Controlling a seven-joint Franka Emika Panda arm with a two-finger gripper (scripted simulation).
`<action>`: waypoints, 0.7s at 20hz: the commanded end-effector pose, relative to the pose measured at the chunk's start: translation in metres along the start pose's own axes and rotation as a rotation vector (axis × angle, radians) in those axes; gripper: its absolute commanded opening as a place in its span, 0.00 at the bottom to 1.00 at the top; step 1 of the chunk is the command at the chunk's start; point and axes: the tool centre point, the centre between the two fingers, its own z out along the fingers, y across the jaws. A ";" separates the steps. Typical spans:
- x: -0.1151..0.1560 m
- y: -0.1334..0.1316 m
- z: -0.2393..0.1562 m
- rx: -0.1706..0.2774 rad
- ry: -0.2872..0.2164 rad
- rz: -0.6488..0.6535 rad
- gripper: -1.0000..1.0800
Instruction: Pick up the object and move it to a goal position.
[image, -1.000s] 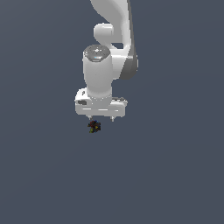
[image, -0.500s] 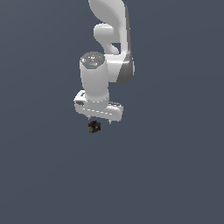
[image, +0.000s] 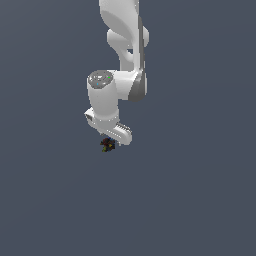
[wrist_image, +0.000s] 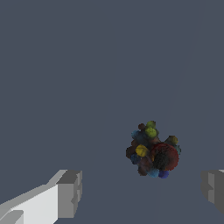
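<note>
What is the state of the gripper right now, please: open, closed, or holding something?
Gripper: open, holding nothing. In the wrist view the fingers stand wide apart, and the object lies between them, untouched.

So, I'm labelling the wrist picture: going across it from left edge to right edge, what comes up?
Left-edge finger → speckled lump → right-edge finger, partly cut off; the lump touches neither.
</note>
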 end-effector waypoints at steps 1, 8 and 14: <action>-0.002 0.007 0.009 0.000 -0.004 0.088 0.96; -0.006 0.026 0.031 -0.004 -0.011 0.312 0.96; -0.009 0.038 0.042 -0.008 -0.013 0.440 0.96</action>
